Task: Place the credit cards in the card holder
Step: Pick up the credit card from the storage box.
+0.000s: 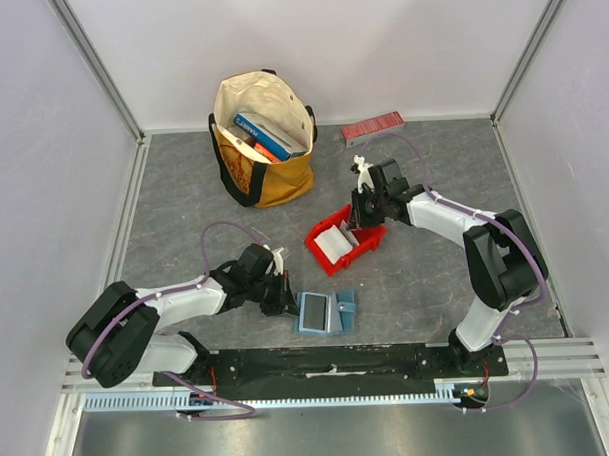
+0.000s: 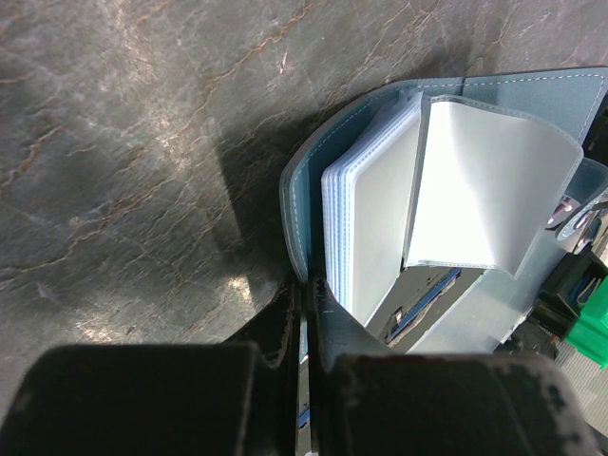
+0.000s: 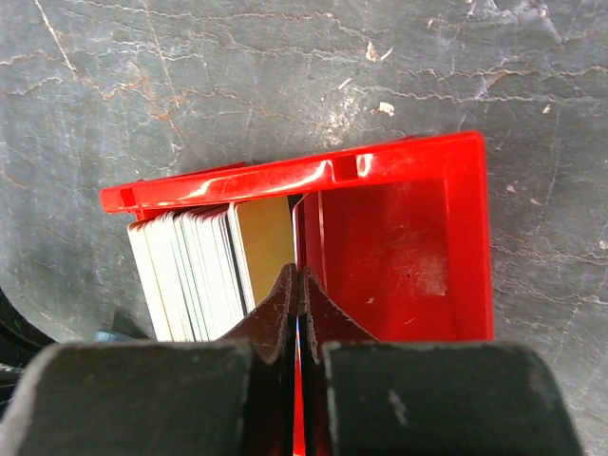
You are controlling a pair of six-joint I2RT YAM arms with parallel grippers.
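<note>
The right gripper (image 3: 299,282) is pictured inside the bin (image 3: 467,237). Its jaws are clenched on a thin red sheet (image 3: 300,233) standing just beside the tan card (image 3: 266,237). Whether that sheet is a card or part of the bin cannot be told. The cards (image 3: 185,271) are stacked on edge in the bin's left half, as the right wrist view shows it.

The holder (image 1: 319,313) lies open near the bin, on the side toward the arm bases. Its cover edge is pinched by the left gripper (image 2: 306,309), likewise clenched, and its clear sleeves (image 2: 494,180) are fanned up.

The step in hand is judged to be the drawing of one card. The card is best lifted straight up, so that its neighbours are not dragged out. The grip is best checked before the bin is left. The holder should be pinned flat, so that a sleeve mouth is presented.
</note>
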